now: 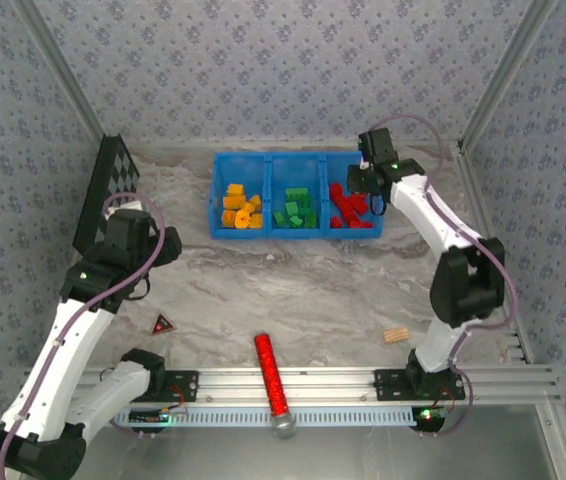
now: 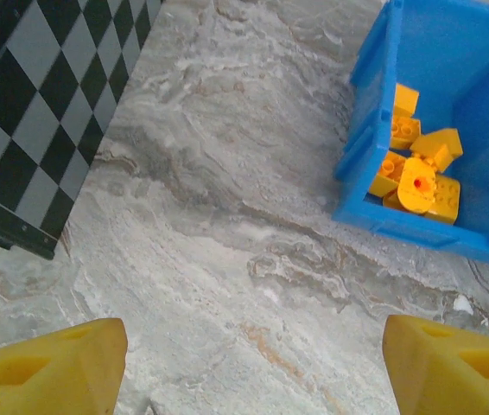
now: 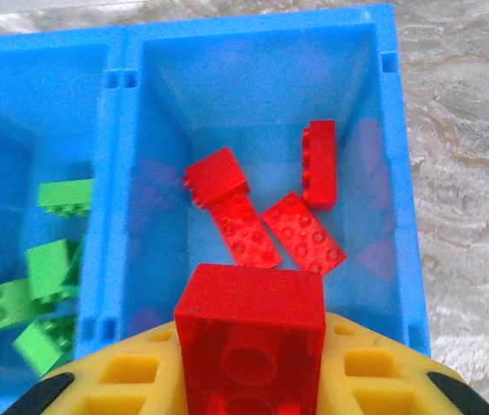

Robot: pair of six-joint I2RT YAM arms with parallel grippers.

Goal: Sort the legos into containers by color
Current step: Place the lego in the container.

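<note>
Legos (image 1: 294, 210) sorted by colour in the blue bin (image 1: 263, 234) at 12 o'clock on the table (image 1: 303, 290).
Right jaws pinch a red brick (image 3: 250, 333) above the red compartment (image 3: 253, 78), at the bin's 3 o'clock end, where other red bricks (image 3: 301, 233) lie; green bricks (image 3: 50, 268) sit in the middle, yellow-orange bricks (image 1: 241, 208) at 9 o'clock. Left jaws stand spread wide over bare table, at 8 o'clock from the bin.

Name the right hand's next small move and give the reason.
Probably open the right hand and let the small red plastic brick fall. The hand is shut on that brick directly above the right-end compartment of the bright blue plastic bin, where the other red bricks already lie, so no further travel seems needed.
</note>
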